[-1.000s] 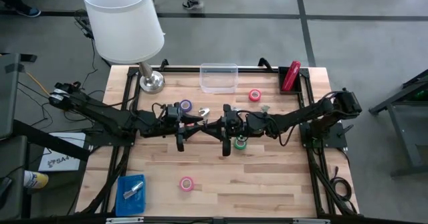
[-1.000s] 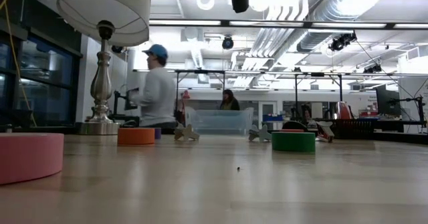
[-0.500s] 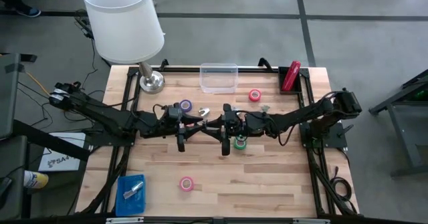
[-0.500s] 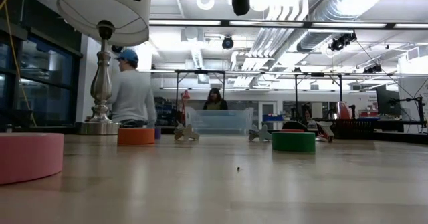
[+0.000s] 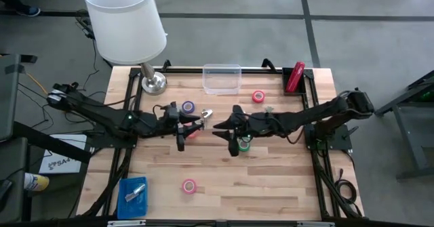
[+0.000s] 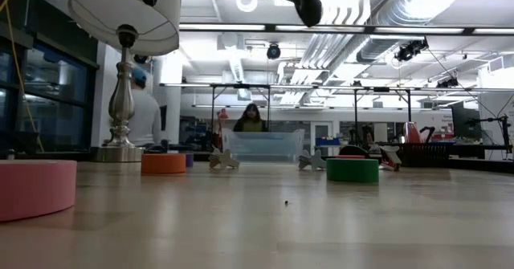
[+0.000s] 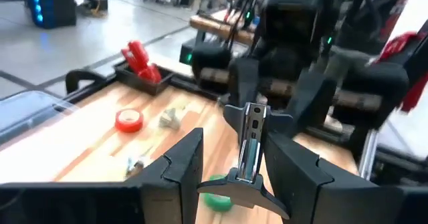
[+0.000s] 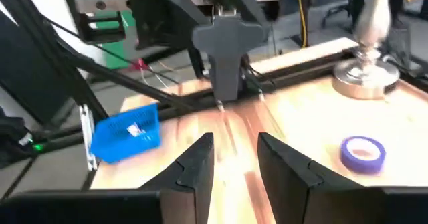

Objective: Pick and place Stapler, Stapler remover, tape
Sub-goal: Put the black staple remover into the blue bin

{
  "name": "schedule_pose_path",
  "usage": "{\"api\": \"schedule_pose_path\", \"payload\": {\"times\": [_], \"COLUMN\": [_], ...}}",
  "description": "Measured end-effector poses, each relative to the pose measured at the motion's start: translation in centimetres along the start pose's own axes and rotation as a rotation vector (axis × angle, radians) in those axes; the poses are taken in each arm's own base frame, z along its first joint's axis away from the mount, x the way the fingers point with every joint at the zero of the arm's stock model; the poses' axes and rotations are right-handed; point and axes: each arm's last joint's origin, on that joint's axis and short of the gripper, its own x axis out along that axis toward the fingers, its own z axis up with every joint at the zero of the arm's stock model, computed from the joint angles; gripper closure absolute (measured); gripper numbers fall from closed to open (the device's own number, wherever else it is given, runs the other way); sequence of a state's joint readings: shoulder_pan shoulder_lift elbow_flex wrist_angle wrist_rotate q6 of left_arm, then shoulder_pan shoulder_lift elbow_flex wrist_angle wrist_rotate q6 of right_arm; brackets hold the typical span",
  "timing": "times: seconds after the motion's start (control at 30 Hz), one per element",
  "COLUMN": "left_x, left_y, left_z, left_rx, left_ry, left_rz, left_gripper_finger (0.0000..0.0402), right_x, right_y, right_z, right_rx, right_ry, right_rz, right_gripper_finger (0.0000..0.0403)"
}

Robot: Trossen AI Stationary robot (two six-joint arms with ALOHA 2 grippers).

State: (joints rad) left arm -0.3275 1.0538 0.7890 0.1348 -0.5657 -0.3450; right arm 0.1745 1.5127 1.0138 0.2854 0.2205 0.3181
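Above the table's middle, my left gripper (image 5: 201, 124) is shut on a small dark and silvery stapler remover (image 7: 249, 147). My right gripper (image 5: 218, 128) faces it a little to the right, open, with nothing between its fingers (image 8: 200, 157). The red stapler (image 5: 294, 78) lies in a dark tray at the far right corner. Tape rolls lie flat on the table: purple (image 5: 188, 108), red (image 5: 258, 96), green (image 5: 243, 144), pink (image 5: 189, 186). Two more stapler removers (image 5: 205, 113) (image 5: 268, 110) rest on the wood. My left gripper holds the stapler remover between its two fingers by the wide dark end (image 7: 237, 187), which spans the gap. The narrow silvery part (image 7: 249, 140) sticks out ahead of the fingers. The fingers lie about level and point toward the table's right. The remover is lifted clear.
A clear plastic container (image 5: 222, 78) stands at the far edge, and a lamp with a white shade (image 5: 125, 20) at the far left corner. A blue bin (image 5: 133, 190) sits near the front left. People move in the room behind the table.
The two grippers, which met tip to tip over the table's middle, have drawn apart. My right gripper has gone back toward the table's right edge and tipped up nearer to level. My left gripper has shifted slightly toward the left edge.
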Motion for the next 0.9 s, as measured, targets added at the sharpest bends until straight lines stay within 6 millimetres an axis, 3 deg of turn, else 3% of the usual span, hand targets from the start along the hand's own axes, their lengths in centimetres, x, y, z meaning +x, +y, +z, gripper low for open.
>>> {"api": "schedule_pose_path", "payload": {"times": [0.33, 0.67, 0.9], "left_x": [-2.8, -6.1, -8.1], "left_y": [1.4, 2.5, 1.8], "left_z": [-0.4, -2.2, -4.0], "left_rx": [-0.086, -0.286, -0.373], "left_ry": [0.247, 0.753, 1.106], "left_rz": [-0.120, -0.321, -0.372], "left_gripper_finger": [0.0265, 0.0265, 0.0265], "right_x": [-2.2, -2.5, -2.5], "right_y": [-0.6, -0.9, -1.0], "right_z": [0.4, -0.4, -0.6], "right_rx": [0.014, 0.019, 0.012], "right_ry": [0.107, 0.188, 0.208], "right_rz": [-0.100, -0.135, -0.147], "right_gripper_finger": [0.0295, 0.0295, 0.0295]}}
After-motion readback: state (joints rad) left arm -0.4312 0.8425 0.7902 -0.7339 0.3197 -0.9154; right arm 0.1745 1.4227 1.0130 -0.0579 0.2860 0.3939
